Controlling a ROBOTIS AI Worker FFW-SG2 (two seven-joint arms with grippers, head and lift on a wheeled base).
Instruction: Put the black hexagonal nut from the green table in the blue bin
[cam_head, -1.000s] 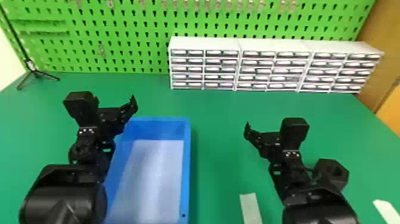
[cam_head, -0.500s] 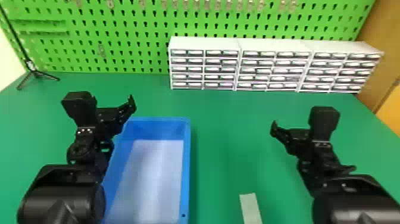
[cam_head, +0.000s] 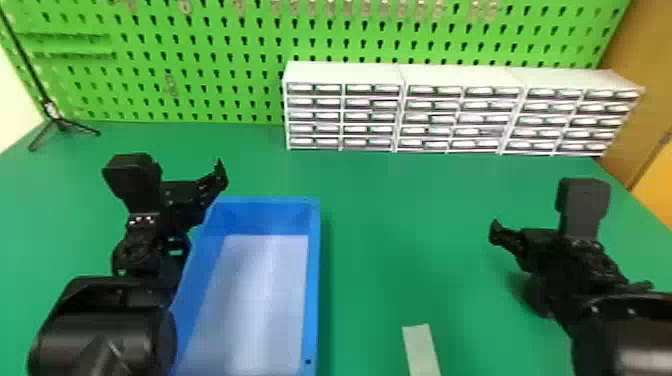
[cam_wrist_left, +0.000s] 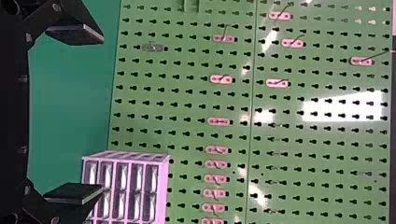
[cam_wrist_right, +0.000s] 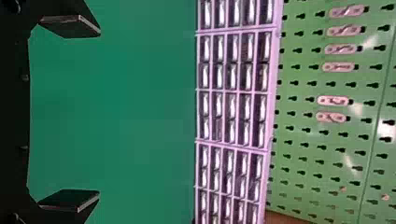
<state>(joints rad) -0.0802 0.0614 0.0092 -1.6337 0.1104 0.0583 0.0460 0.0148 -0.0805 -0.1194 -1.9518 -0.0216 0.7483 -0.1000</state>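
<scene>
Since the earlier frame, the right gripper (cam_head: 495, 232) has moved outward to the right, and the left gripper (cam_head: 218, 175) stays almost in same place. Nearest, a pale strip (cam_head: 422, 350) lies on the green table (cam_head: 400, 225), between the blue bin (cam_head: 314, 280) and the right arm (cam_head: 630, 340). The black hexagonal nut (cam_head: 536, 297) is on the table at the right side, partly hidden by this arm. Left gripper hangs by the bin's left edge, with fingers (cam_wrist_left: 74, 34) wide apart; the right one also has its fingers (cam_wrist_right: 70, 26) wide apart. Farther, white drawer cabinets (cam_head: 345, 75) and a small tripod (cam_head: 60, 122) stand before the green pegboard (cam_head: 225, 65).
</scene>
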